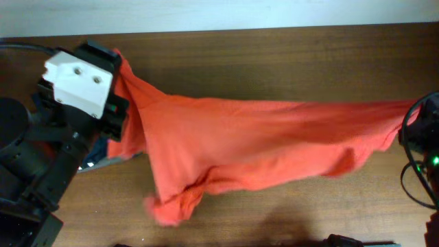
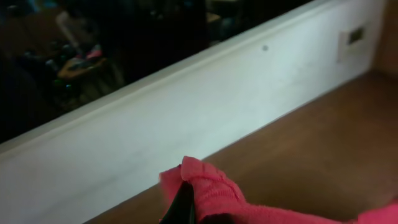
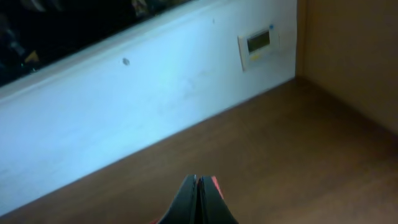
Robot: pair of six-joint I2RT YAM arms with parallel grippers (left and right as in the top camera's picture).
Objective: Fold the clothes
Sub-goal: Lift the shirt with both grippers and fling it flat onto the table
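Note:
The clothes, an orange-red T-shirt (image 1: 240,140), hang stretched across the wooden table (image 1: 274,55) between my two grippers, sagging in the middle with a bunched lower part at the front left. My left gripper (image 1: 118,67) is at the far left, shut on one end of the shirt. In the left wrist view that fabric (image 2: 214,190) is bunched over the dark fingertip (image 2: 185,202). My right gripper (image 1: 406,122) at the far right edge is shut on the other end. In the right wrist view its jaws (image 3: 198,185) are pressed together with a red sliver of cloth (image 3: 216,184) beside them.
A dark blue and grey garment (image 1: 103,156) lies under the left arm near the table's left side. A white wall (image 1: 206,14) runs along the table's back edge, carrying a small wall plate (image 3: 258,42).

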